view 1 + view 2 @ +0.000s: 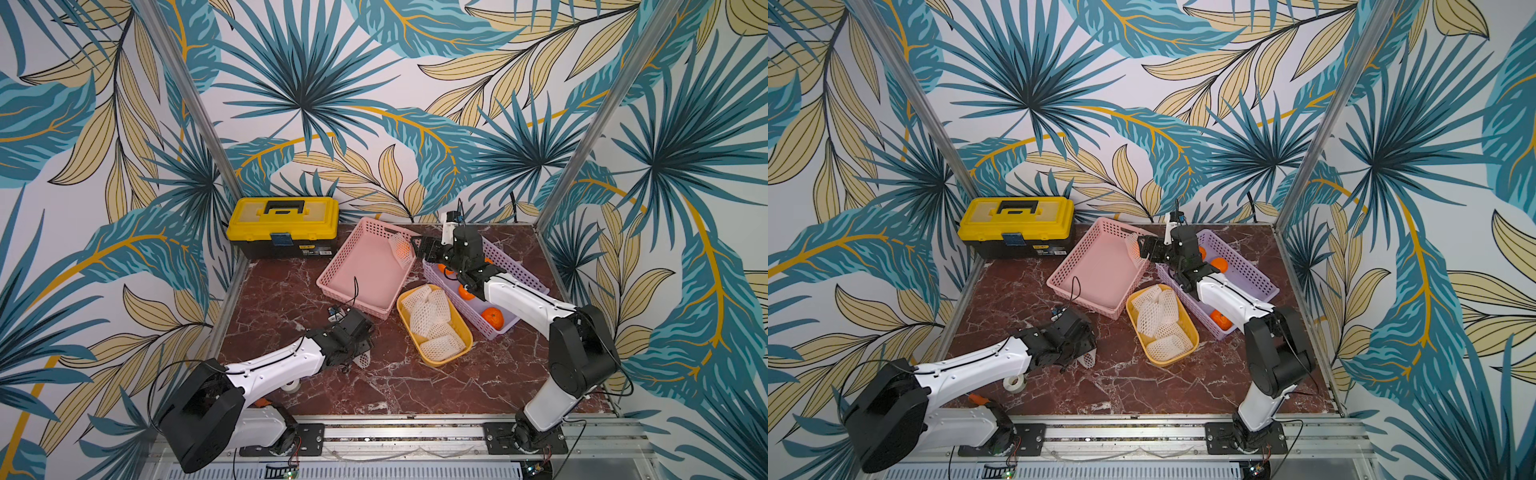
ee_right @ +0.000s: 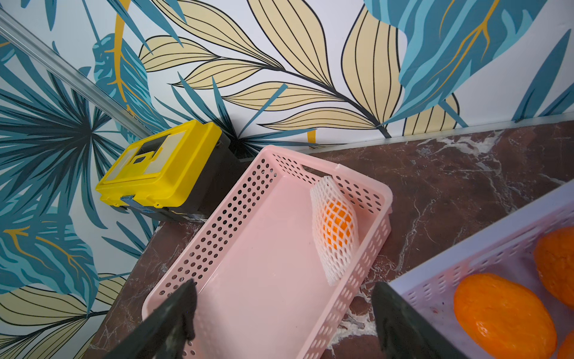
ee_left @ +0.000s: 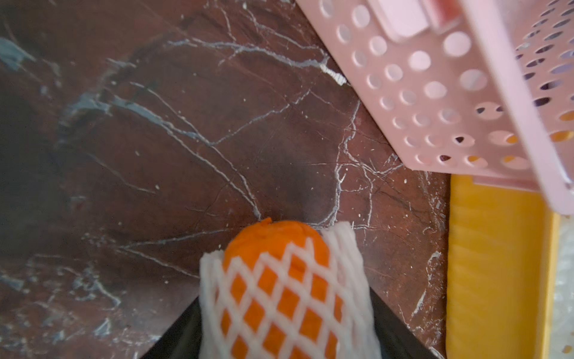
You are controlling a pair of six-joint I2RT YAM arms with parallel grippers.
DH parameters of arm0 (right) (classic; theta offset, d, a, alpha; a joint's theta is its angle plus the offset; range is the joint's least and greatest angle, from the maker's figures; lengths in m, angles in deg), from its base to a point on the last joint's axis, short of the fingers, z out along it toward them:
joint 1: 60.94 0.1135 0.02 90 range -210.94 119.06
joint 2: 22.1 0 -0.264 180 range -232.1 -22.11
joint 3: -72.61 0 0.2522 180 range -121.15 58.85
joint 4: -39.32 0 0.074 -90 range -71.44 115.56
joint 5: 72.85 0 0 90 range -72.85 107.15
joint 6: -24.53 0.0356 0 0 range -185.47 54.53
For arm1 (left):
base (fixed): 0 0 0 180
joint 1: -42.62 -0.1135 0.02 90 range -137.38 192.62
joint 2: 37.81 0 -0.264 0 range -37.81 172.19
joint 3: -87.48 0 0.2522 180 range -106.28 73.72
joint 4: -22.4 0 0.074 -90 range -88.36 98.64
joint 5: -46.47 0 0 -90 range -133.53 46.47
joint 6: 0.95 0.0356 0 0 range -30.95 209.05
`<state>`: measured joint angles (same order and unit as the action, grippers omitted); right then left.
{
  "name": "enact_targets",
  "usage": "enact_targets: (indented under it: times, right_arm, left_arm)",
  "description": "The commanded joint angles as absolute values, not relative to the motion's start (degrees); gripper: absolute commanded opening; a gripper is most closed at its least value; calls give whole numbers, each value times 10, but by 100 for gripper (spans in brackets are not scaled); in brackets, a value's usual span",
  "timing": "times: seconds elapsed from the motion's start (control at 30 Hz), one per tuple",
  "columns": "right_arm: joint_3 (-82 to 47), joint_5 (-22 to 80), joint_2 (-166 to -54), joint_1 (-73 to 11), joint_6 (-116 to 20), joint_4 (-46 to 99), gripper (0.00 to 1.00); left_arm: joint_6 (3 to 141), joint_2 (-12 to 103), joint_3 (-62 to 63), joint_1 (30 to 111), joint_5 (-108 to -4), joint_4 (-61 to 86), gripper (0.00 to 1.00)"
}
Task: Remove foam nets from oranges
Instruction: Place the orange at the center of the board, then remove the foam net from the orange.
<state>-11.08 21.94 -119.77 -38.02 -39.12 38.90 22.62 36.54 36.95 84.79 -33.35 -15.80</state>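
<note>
Table: I am working over a dark red marble table with leaf-print panels on three sides.
Toolbox: a yellow toolbox with a black base sits shut in the far left corner.
Pink basket: the pink basket lies askew near the middle of the far edge. Its floor is bare except for one fruit.
Purple basket: the purple basket runs along the right side towards the far right corner, partly under my right arm.
Yellow tray: the yellow tray sits at the table's centre, just beside the near ends of both baskets.
Right gripper: the right gripper hangs over the pink basket's right rim, jaws spread wide with nothing between them.
Left gripper: the left gripper is low over the table's left half, near the pink basket's near corner. A netted fruit sits between its jaws, but I cannot tell whether they clamp it.
Empty foam nets: several empty foam nets are piled in the yellow tray.
Bare oranges: the bare oranges lie in the purple basket, some hidden by the arm.
Netted orange: the netted orange at the left gripper pokes its top out of the white sleeve.
Other netted orange: the other netted orange leans on the wall in the pink basket's far right corner.
Tape: a white tape roll lies under my left arm near the front left corner.
</note>
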Motion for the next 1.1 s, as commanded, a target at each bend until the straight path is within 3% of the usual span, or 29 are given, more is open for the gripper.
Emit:
enact_targets:
  times: [0.0, 0.17, 0.73, 1.07]
  right_arm:
    - [-122, 220, -1206, -380, -388, 379, 89]
    - [-108, 203, -1188, -380, -394, 384, 89]
    - [42, 270, -1062, -379, -340, 450, 90]
    - [96, 259, -943, -288, -343, 308, 90]
  left_arm:
    - [229, 374, 372, 847, -350, -143, 77]
    - [239, 353, 354, 846, -351, -170, 100]
    - [305, 317, 317, 805, -398, -239, 99]
    - [304, 283, 284, 768, -398, -275, 99]
